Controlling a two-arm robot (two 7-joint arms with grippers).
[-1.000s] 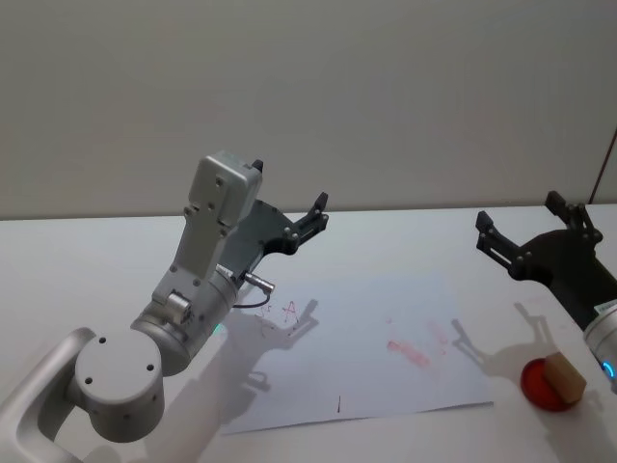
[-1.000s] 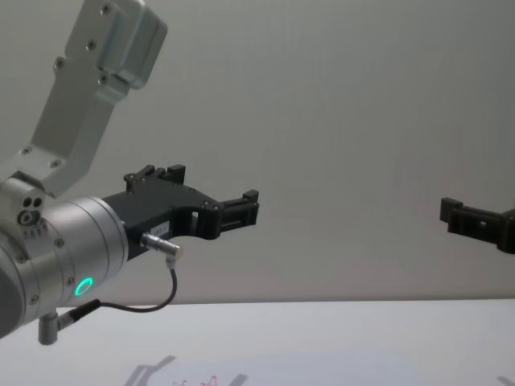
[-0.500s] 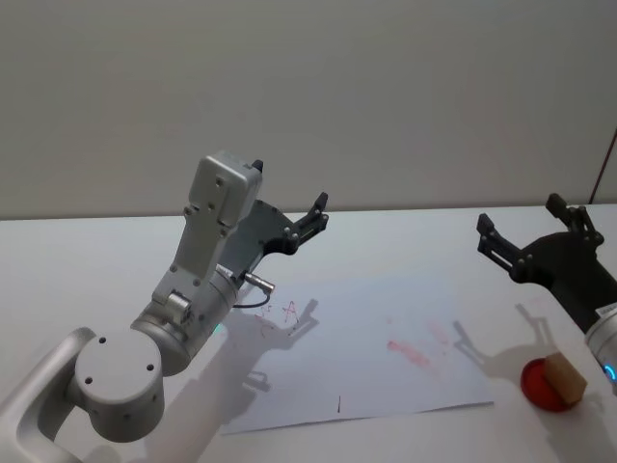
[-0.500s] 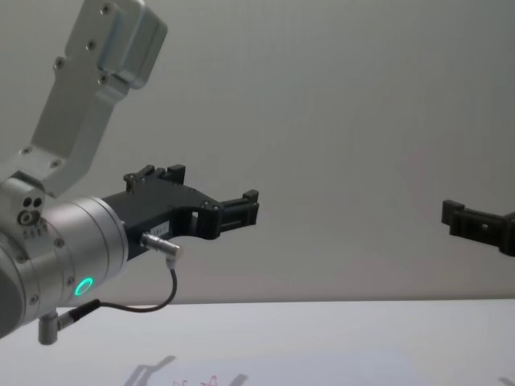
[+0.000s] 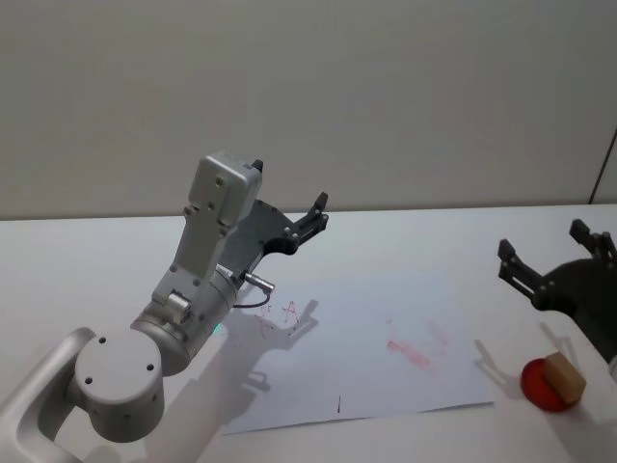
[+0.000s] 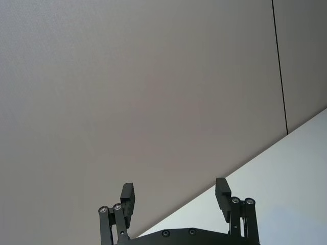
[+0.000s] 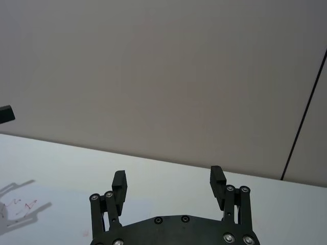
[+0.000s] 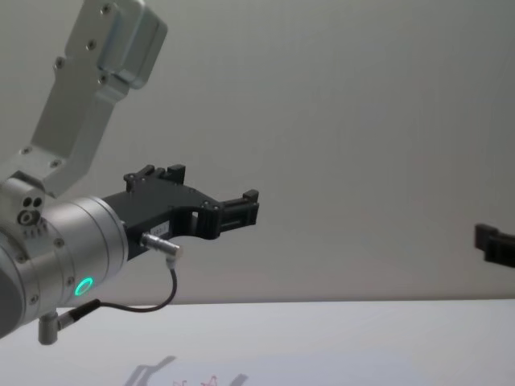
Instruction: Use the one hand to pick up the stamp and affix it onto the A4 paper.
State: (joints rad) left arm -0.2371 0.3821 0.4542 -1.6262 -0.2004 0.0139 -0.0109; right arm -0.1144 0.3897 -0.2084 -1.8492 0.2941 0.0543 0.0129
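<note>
My silver-grey left arm (image 5: 183, 309) has a boxy link (image 5: 220, 207), a green ring light (image 8: 83, 285) and a thin black cable (image 8: 175, 280); my left gripper (image 6: 174, 190) and right gripper (image 7: 168, 177) are black, screw-studded.

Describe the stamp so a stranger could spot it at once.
On the white table, look past the right edge of the A4 paper, near the right claw. The stamp is the tan wooden block on a red disc.
</note>
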